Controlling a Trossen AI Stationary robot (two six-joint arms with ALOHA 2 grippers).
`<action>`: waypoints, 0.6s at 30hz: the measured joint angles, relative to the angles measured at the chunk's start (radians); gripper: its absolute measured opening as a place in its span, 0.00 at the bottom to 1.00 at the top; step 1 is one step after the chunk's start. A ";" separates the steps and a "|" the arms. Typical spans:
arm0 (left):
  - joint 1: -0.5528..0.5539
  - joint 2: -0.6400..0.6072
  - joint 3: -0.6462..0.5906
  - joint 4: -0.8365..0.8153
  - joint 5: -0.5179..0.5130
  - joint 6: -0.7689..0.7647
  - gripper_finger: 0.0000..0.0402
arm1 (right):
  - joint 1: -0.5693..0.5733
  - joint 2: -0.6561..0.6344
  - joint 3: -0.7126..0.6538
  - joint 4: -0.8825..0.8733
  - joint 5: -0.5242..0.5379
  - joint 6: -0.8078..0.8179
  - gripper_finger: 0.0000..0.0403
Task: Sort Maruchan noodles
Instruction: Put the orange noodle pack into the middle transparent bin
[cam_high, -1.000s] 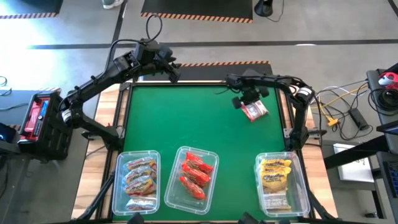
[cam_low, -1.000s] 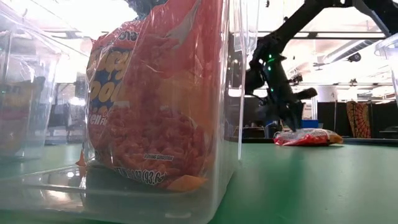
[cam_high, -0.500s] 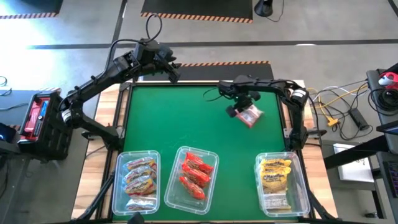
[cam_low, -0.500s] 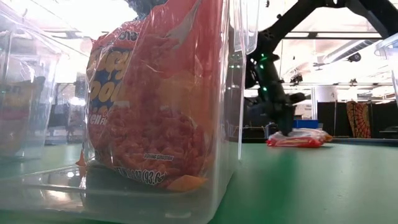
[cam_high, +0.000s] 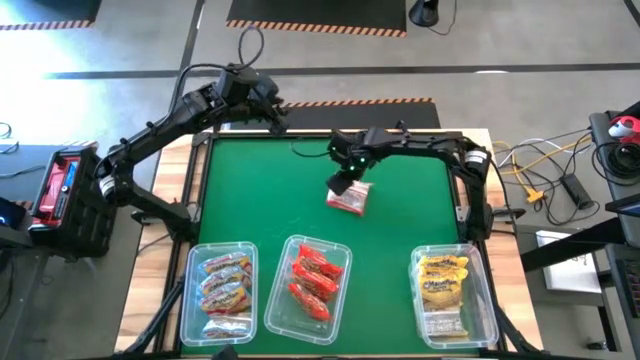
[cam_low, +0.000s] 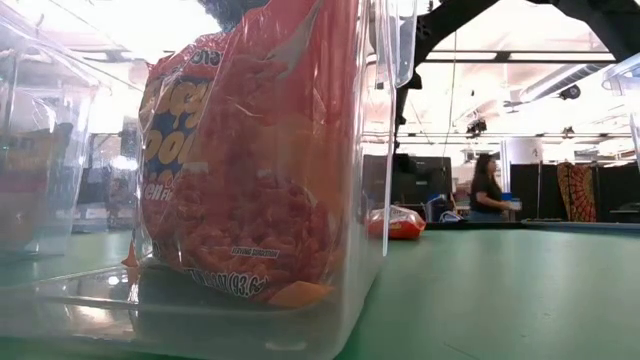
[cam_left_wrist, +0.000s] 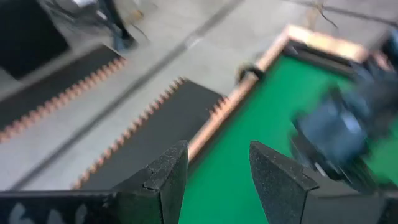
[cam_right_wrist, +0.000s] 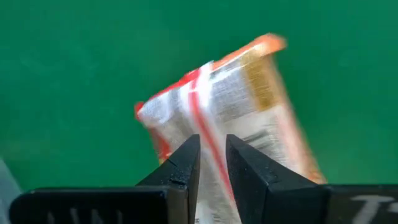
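pinching a red ramen packet (cam_high: 350, 198), the right gripper (cam_high: 345, 184) hangs over the middle of the green table (cam_high: 250, 190); in the right wrist view its fingers (cam_right_wrist: 180, 163) are pressed nearly together on the packet's crinkled edge, and the packet dangles away from them, its long axis running on beyond the fingertips. whether it is clear of the cloth or dragging on it is hard to judge from the low view, where it shows just above the table line. the middle bin (cam_high: 310, 278), with the other red packets (cam_high: 312, 276), lies toward the table's near edge, a little to the arm's left side, with open cloth between and nothing in the path. the left bin (cam_high: 218, 282) holds orange-pink packets (cam_high: 224, 280), the right bin (cam_high: 452, 285) yellow ones (cam_high: 443, 280). the left gripper (cam_left_wrist: 214, 171) waits spread and empty by the far left corner.
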 joint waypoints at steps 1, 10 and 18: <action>0.000 0.001 -0.005 -0.024 0.026 0.000 0.39 | -0.001 -0.001 0.009 -0.012 0.009 0.014 0.17; 0.000 0.009 -0.183 -0.026 0.146 -0.041 0.39 | 0.045 -0.025 -0.027 -0.125 0.068 0.026 0.17; -0.015 0.009 -0.448 0.305 0.276 -0.205 0.39 | 0.085 -0.059 -0.119 -0.116 0.124 0.029 0.17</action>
